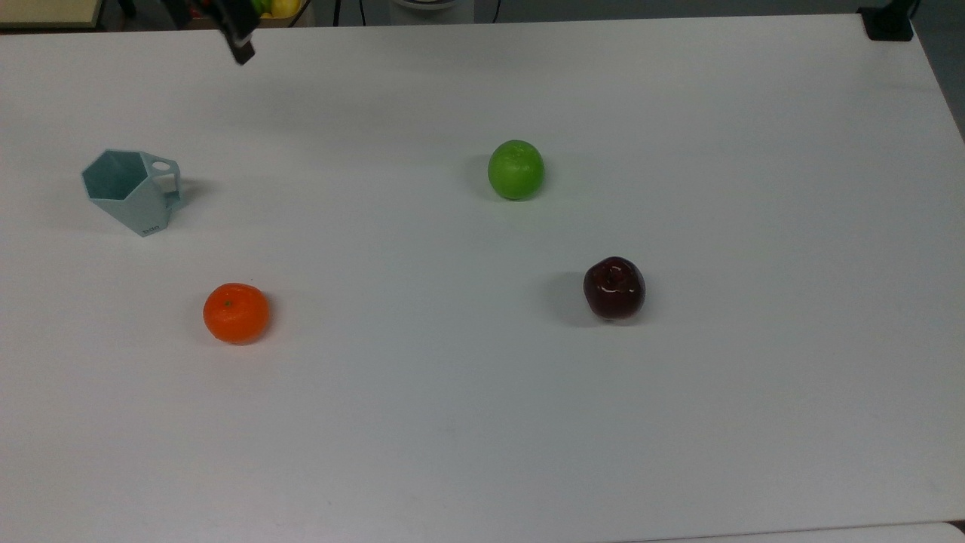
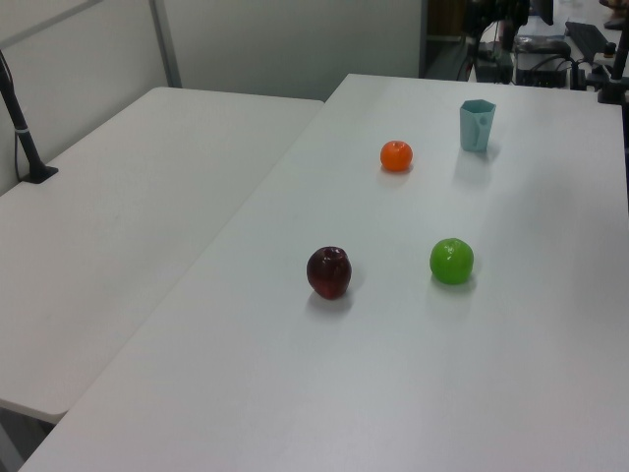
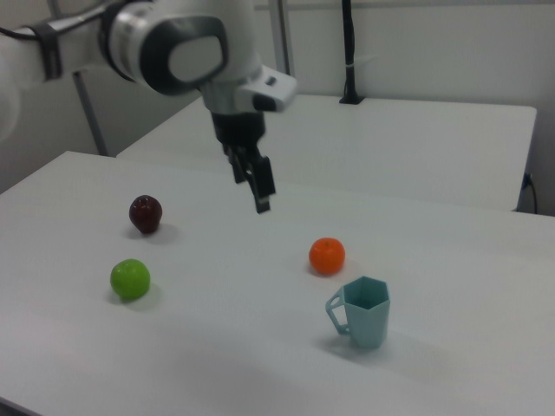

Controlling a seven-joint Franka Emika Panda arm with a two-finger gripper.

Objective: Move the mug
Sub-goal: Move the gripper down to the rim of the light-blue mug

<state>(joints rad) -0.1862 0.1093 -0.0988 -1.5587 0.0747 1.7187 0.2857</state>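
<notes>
The mug point(image 1: 132, 192) is pale blue-green and faceted, and it stands upright near the top view's left edge with its handle toward the top view's right. It also stands at the far end of the table in the left view point(image 2: 477, 125) and nearest the camera in the right view point(image 3: 366, 312). My gripper point(image 3: 260, 204) hangs well above the table, up and to the left of the mug in the right view. In the top view the gripper point(image 1: 241, 51) pokes in at the upper edge, apart from the mug. Nothing is held.
An orange point(image 1: 236, 312), a green apple point(image 1: 516, 170) and a dark red apple point(image 1: 614, 287) lie spread over the white table point(image 1: 482, 422). A second white table point(image 2: 128, 216) adjoins it on the left view's left. A fruit basket point(image 1: 275, 9) sits beyond the far edge.
</notes>
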